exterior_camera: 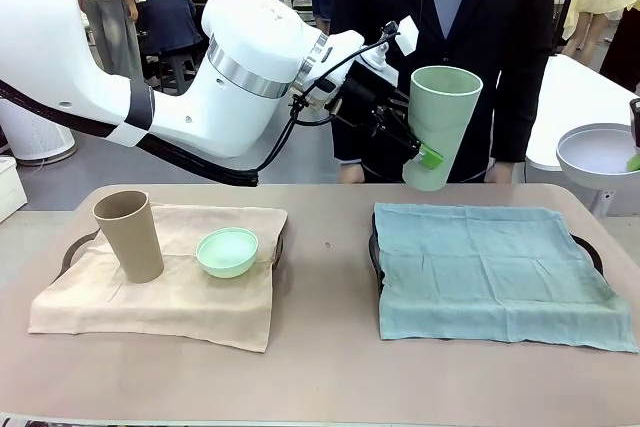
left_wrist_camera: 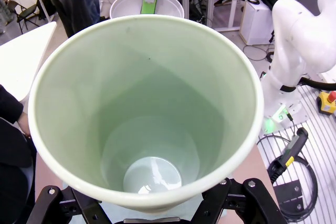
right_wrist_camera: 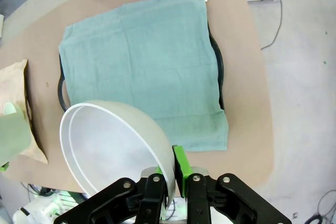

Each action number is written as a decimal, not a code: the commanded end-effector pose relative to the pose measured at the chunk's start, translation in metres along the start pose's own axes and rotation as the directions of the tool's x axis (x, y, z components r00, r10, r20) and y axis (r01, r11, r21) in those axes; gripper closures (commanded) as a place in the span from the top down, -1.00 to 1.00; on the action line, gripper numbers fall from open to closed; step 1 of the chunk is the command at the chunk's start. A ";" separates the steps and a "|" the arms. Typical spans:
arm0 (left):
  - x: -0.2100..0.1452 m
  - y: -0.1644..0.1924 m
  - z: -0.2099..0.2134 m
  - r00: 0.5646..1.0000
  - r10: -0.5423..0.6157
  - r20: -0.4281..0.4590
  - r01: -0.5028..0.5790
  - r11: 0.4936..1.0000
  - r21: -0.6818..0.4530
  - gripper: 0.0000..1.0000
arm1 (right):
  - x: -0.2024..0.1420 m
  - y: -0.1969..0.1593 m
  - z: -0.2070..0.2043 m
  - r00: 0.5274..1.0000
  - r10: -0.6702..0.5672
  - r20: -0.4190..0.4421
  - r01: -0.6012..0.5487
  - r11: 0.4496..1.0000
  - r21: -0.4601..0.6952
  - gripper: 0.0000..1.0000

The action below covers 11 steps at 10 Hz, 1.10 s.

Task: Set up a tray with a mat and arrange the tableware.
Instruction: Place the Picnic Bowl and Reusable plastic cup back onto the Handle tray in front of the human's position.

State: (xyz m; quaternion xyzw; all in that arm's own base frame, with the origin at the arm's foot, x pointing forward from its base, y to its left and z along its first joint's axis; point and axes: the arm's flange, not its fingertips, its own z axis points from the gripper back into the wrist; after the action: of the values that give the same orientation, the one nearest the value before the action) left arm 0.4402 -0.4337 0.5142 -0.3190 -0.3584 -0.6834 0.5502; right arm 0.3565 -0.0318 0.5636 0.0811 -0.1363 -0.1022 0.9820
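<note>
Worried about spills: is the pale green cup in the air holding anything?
Empty. The left wrist view looks straight into the pale green cup down to its bare, shiny bottom.

Grey floor [right_wrist_camera: 299,77], white side table [exterior_camera: 575,97] (far right), people behind.

The white bowl [exterior_camera: 601,155] and the right gripper [exterior_camera: 635,137] on its rim run off the front view's right edge. Cloths hide most of both trays [exterior_camera: 589,249].
</note>
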 end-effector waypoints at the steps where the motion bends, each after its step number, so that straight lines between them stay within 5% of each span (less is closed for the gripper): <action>1: 0.000 0.000 0.000 1.000 0.000 0.000 0.000 1.000 0.000 0.67 | 0.000 0.000 0.000 1.000 0.000 0.000 0.000 1.000 0.000 -0.85; 4: -0.064 0.022 -0.026 0.996 -0.055 0.074 0.055 0.999 -0.001 0.67 | 0.021 -0.001 -0.082 0.996 0.009 -0.089 -0.006 0.999 0.033 -0.85; 7: -0.103 0.039 -0.053 0.984 0.014 0.179 -0.008 0.999 -0.036 0.67 | 0.019 -0.001 -0.141 0.987 0.010 -0.159 -0.012 1.000 -0.014 -0.85; 8: -0.095 0.030 -0.044 0.998 -0.016 0.067 0.017 1.000 -0.016 0.67 | 0.014 -0.002 -0.119 0.990 0.000 -0.144 -0.002 1.000 -0.016 -0.85; 11: -0.122 0.043 -0.069 0.996 0.017 0.089 -0.014 0.999 -0.035 0.67 | 0.018 0.005 -0.163 0.980 0.041 -0.197 -0.045 0.999 -0.016 -0.85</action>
State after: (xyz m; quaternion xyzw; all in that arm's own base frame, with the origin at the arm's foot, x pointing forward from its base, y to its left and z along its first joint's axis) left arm 0.4957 -0.4306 0.3937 -0.3613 -0.3737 -0.6715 0.5281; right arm 0.4115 -0.0153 0.4327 0.0772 -0.0489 -0.0911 0.9916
